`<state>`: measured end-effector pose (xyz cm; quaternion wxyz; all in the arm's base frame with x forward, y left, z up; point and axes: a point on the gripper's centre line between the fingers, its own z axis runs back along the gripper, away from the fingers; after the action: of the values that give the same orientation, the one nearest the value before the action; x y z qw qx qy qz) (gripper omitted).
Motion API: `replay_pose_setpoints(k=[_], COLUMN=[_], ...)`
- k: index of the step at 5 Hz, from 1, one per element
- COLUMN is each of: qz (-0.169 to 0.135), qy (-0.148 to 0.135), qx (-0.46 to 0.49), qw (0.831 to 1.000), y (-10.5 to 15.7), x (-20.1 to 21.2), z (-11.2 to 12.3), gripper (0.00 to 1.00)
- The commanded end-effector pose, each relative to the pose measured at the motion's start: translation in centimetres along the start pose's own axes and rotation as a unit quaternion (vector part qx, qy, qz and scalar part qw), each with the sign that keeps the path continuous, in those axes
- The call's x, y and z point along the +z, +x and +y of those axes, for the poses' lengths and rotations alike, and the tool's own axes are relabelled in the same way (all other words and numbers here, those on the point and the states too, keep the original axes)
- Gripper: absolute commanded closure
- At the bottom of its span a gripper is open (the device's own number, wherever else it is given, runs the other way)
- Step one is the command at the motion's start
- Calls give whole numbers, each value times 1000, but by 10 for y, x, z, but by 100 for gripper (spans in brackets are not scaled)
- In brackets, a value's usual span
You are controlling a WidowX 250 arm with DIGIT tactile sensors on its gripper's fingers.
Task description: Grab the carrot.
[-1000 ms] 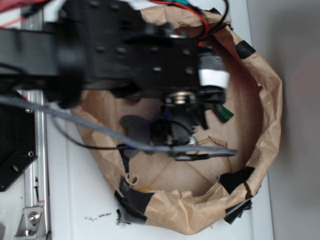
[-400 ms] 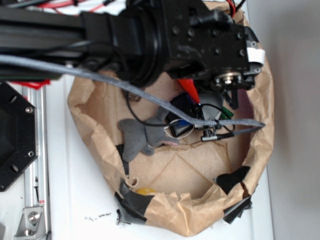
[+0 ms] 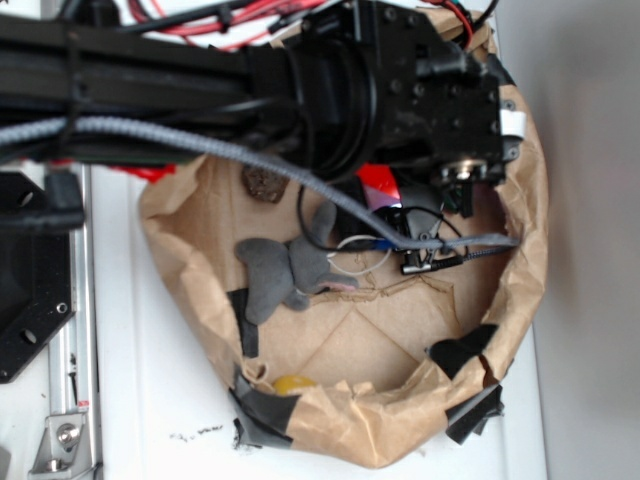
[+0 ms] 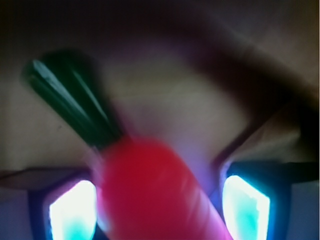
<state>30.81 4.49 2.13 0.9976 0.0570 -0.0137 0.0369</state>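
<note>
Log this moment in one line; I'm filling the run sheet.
carrot: between jaws, stem up-left | gripper: closure unclear | plush mouse: in paper bin

White table [image 3: 160,400] under brown paper bag [image 3: 525,250]

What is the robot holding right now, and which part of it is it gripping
It is holding the carrot, gripped on its orange body between the fingers. The green stem end sticks out free beyond them.

The exterior view looks straight down on the bag [image 3: 520,270]; the wrist view sits close behind the carrot [image 4: 155,195], which both views share.
</note>
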Motion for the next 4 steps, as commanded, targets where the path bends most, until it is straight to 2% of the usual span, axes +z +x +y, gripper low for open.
replay_pose_setpoints(k=[1,2,3,4], qz=[14,-11,-14,-97], qy=[-39,-27,-69,-82], qx=[-80,-86,-65,34], qw=[996,996,995,991], y=[-16,-21,-31,-43], x=[20,66,118,167], z=[-28,-29,-31,-21], gripper=[100,100,100,100])
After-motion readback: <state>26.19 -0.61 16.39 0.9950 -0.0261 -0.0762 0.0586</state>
